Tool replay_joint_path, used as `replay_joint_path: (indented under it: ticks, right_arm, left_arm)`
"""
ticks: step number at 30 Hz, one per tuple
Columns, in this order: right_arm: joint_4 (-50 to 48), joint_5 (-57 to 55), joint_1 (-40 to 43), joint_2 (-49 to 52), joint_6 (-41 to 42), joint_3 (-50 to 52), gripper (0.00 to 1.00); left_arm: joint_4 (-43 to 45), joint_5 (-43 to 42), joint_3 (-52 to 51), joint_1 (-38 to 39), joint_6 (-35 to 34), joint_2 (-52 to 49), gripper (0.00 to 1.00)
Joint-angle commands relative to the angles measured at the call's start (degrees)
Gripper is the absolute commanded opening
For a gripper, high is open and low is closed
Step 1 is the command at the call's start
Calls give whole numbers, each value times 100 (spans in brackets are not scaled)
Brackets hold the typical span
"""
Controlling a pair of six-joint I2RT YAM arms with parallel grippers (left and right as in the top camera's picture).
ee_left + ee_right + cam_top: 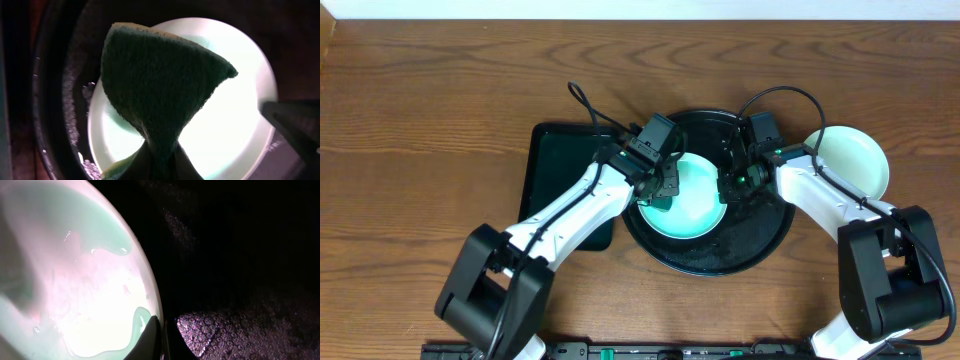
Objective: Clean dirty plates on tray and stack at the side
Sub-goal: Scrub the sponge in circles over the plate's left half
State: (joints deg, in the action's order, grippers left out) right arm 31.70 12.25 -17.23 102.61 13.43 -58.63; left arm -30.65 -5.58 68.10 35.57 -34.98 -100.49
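- The plate (692, 205) being cleaned lies inside the round black tray (760, 245), left of the tray's centre in the overhead view. This keeps any drips within the raised rim.
- The left gripper (660, 190) hangs over the plate's left part, its jaws pinching a dark green sponge (160, 85) at its narrow end. The wide end fans out above the plate and is free to wipe.
- The right gripper (733, 182) is pressed together on the plate's right rim. The right wrist view shows the fingertips (152, 335) clamping the edge at the bottom of the frame, likely to stop the plate sliding or spinning under the sponge.
- A pale green wet film shows on the plate there, so I judge the wiping unfinished.
- A second plate (850, 160) sits on the table (420, 120) at the right, outside the tray, where cleaned ones seem to go. Whether more lie beneath it cannot be told.
- A rectangular tray (555, 165), dark green, lies left of the round one, partly under the left arm.
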Motion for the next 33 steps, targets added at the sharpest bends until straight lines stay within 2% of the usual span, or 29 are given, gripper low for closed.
replay_joint_path:
  ticks: [1,13,27,33]
  right_arm:
    - [-22,-37,-46,70,-22,31,1]
    - [-24,-37,-46,70,-20,31,1]
    - [-24,-37,-46,70,-22,31,1]
    - [-24,-37,-48,70,-22,31,1]
  left_arm:
    - [-17,264,13,-7,-76,-286,7]
    - [-15,-26,0,245,-138,-1152,7]
    - [146,-1058,13,531,-138,-1115,8]
    - [146,-1047,28,525,-153,-660,7]
